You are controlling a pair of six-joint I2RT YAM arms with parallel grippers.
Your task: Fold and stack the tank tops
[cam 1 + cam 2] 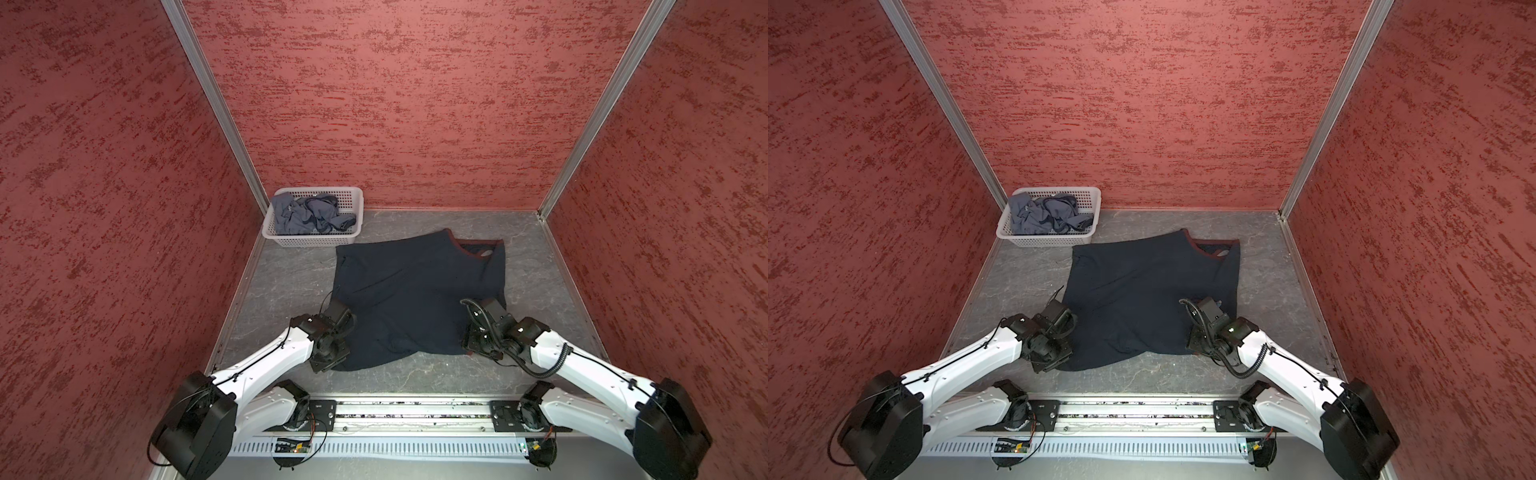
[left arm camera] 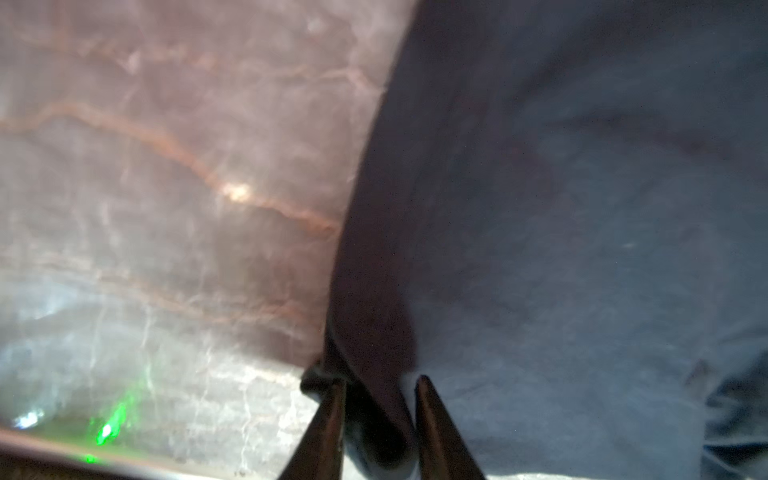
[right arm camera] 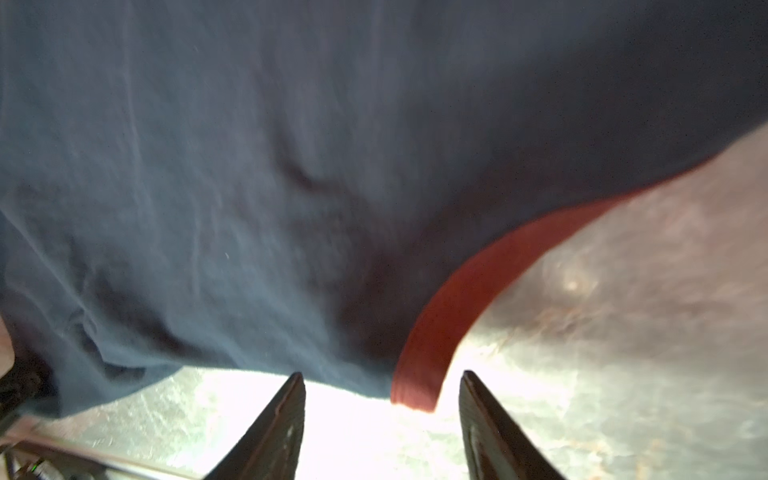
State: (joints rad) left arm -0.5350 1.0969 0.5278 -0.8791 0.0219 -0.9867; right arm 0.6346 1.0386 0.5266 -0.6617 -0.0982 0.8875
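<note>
We see 2 tops. The grey top [image 1: 303, 216] lies crumpled inside the white basket [image 1: 316, 240], and in both top views some of it hangs over the basket's left rim.

The navy top [image 1: 415, 291] is spread on the grey table [image 1: 415, 374]. It starts just in front of the basket and reaches to the basket's right. Its far left corner comes near the basket's front wall, but we cannot tell whether the 2 touch. Its maroon-trimmed neck opening is on the side away from the basket. The cloth is wrinkled, and its near edge is not straight.

The left gripper [image 2: 380, 380] sits at the near corner of the navy top, in front of the basket and well apart from it. Its 2 fingers [image 2: 328, 428] stand close together with a dark fold of the top's edge between them. We cannot tell whether they are pinching it tight.

The right gripper [image 3: 381, 373] is at the other near corner, farther to the basket's right. Its fingers [image 3: 274, 428] stand clearly apart over the bare table. The end of the maroon band [image 3: 449, 299] lies in the gap between them, and neither finger touches it.
</note>
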